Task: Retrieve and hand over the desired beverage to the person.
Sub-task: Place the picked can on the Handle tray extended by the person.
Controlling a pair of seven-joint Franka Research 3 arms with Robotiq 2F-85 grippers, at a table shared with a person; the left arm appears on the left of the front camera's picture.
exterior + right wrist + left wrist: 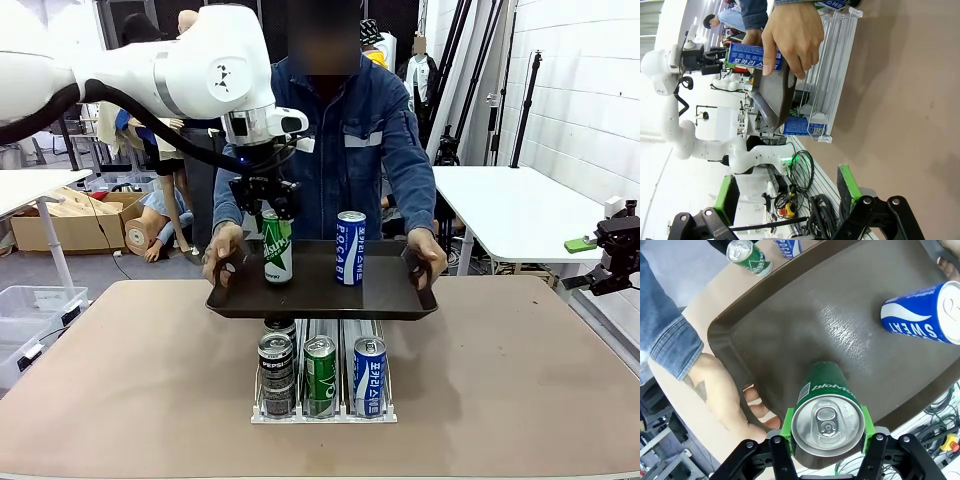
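Observation:
The person (350, 130), in a blue denim jacket, holds a dark brown tray (320, 295) over the table with both hands. My left gripper (266, 200) reaches down from above and is shut on a green can (277, 250), whose base is at the tray's surface. From the left wrist, the green pads (788, 421) clamp the green can (827, 422) on both sides below its silver top. A blue Pocari Sweat can (350, 247) stands upright on the tray (790, 325) to the right. My right gripper (592, 262) hovers open at the far right, holding nothing.
A wire rack (322, 410) on the table under the tray holds a Pepsi can (275, 360), a green can (320, 365) and a blue can (369, 365). The person's hand (720, 395) grips the tray edge near my left gripper. White side tables stand left and right.

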